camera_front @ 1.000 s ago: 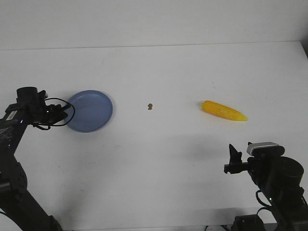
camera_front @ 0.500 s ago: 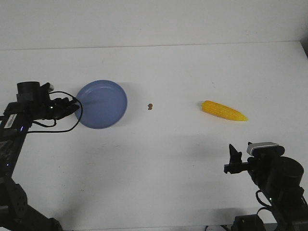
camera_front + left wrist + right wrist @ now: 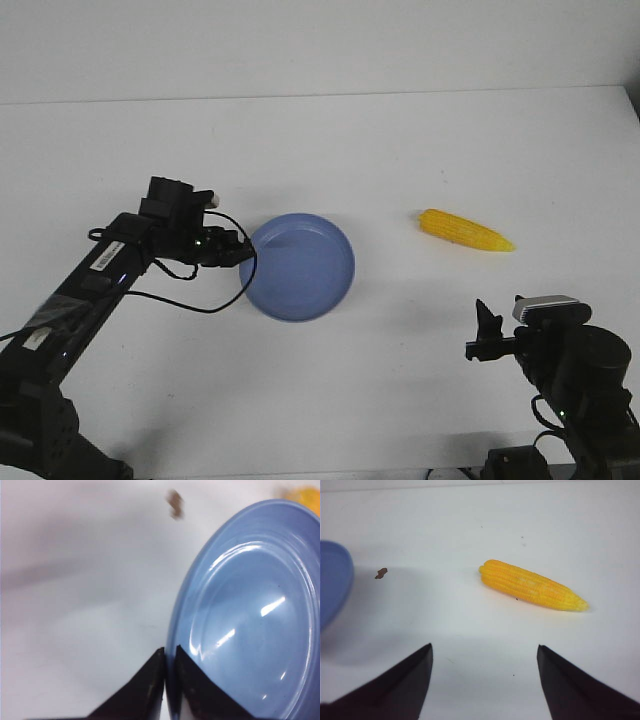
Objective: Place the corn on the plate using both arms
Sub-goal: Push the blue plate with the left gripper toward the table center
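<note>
The left gripper point(image 3: 243, 256) is pinching the plate point(image 3: 300, 266) by its near rim. The right gripper point(image 3: 485, 682), jaws spread and empty, is nearer the corn point(image 3: 532, 585), which is lying ahead of it, apparently crosswise to its reach.

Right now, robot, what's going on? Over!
Left end effector shut on plate rim. Right end effector open, empty. Corn cob lies on table, apart from plate. Small brown bit between them.
</note>
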`<state>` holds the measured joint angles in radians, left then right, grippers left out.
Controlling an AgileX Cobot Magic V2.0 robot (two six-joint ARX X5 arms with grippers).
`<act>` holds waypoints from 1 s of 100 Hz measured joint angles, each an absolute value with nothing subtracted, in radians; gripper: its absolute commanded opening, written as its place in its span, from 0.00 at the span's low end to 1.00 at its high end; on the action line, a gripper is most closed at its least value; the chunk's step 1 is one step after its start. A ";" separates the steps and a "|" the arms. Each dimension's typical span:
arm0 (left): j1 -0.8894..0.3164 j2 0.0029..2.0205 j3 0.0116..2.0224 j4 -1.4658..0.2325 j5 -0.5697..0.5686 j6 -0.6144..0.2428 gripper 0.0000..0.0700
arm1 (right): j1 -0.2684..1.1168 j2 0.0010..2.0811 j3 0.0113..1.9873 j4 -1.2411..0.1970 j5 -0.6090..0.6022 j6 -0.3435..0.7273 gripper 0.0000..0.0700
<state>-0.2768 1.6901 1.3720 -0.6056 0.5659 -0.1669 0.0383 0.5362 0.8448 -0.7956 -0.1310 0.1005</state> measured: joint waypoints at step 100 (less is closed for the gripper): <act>-0.349 1.690 1.057 -0.390 0.522 -0.161 0.03 | 0.038 0.536 0.845 -0.796 -0.131 0.101 0.62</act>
<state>-0.3492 1.6901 1.0573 -0.3901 0.5217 -0.1612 0.0383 0.5362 0.8448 -0.7956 -0.1310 0.1005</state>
